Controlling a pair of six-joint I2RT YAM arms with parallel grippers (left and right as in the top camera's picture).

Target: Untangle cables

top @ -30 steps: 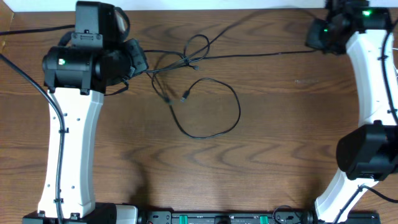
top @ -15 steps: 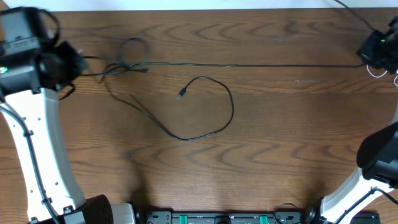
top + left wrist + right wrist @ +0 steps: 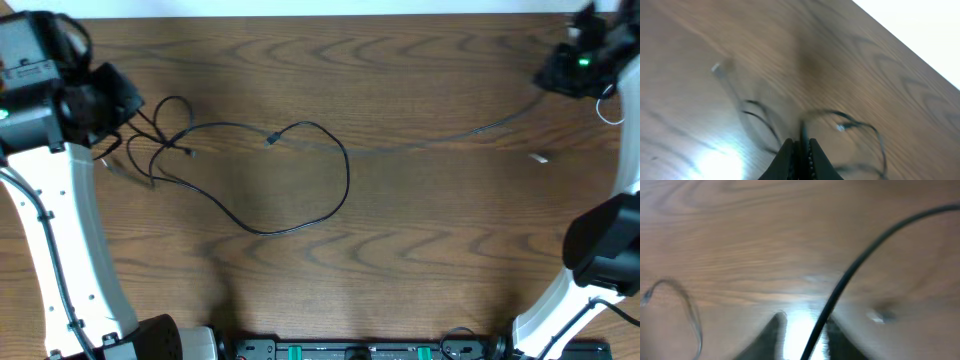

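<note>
A thin black cable (image 3: pixel 300 215) lies in a big loop on the table's left half, with a small plug (image 3: pixel 271 138) at its top. Small tangled loops (image 3: pixel 165 135) bunch beside my left gripper (image 3: pixel 122 100). In the left wrist view that gripper (image 3: pixel 801 146) is shut on a black cable (image 3: pixel 802 131). A blurred cable stretch (image 3: pixel 470 130) runs towards my right gripper (image 3: pixel 568 78) at the far right. In the right wrist view its jaws (image 3: pixel 807 332) stand apart with a black cable (image 3: pixel 860 262) passing loosely between them.
A small light plug end (image 3: pixel 540 157) lies on the wood below the right gripper. A thin white cord (image 3: pixel 606 108) shows at the right edge. The white arm links (image 3: pixel 60 250) stand along the left and right sides (image 3: pixel 600 250). The table's far edge (image 3: pixel 320 14) is close behind.
The cable drawn straight between the grippers has gone slack and blurred. The big loop and the bunch shifted left and down. The right gripper moved a little up and left.
</note>
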